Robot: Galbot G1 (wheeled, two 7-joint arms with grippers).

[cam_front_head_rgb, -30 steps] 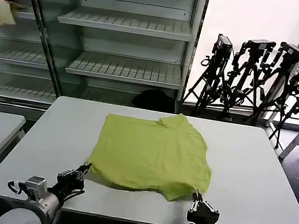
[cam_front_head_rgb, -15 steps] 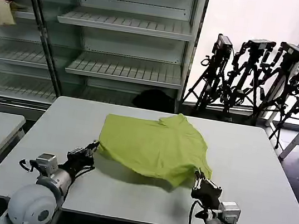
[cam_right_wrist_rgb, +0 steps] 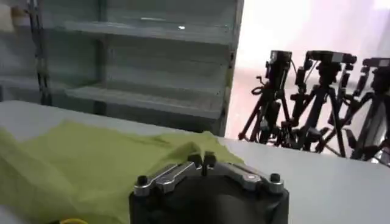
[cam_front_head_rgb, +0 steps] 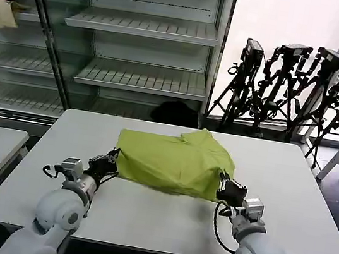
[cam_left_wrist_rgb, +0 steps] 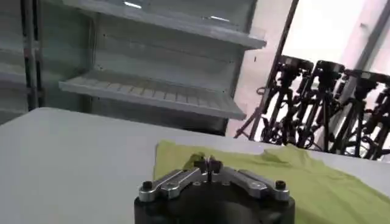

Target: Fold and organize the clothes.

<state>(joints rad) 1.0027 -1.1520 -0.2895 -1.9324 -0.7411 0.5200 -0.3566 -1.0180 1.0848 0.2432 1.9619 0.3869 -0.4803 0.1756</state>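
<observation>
Lime-green cotton, a T-shirt (cam_front_head_rgb: 174, 160), lies on my white surface (cam_front_head_rgb: 286, 202), toward its far half and roughly centred between the sides. Its near edge is lifted and doubled back over the rest, so the cloth bunches into a rounded fold facing me, while the far part with the collar lies flat on the surface.

My left pincer (cam_front_head_rgb: 112, 158) is at the fold's left end, its fingers pressed together on a pinch of the green fabric; from the left wrist camera the two tips (cam_left_wrist_rgb: 209, 164) meet tightly with the T-shirt (cam_left_wrist_rgb: 317, 182) spreading out beyond them. My right pincer (cam_front_head_rgb: 223, 185) is at the fold's right end, likewise pinching the cloth's edge; the right wrist camera shows its tips (cam_right_wrist_rgb: 206, 161) closed together against the fabric (cam_right_wrist_rgb: 79, 164), which drapes away to one side.

Both arms reach in from the near edge of the surface. Behind it stand metal shelves (cam_front_head_rgb: 148, 31), and a row of black tripods (cam_front_head_rgb: 296, 88) lines the bright wall.
</observation>
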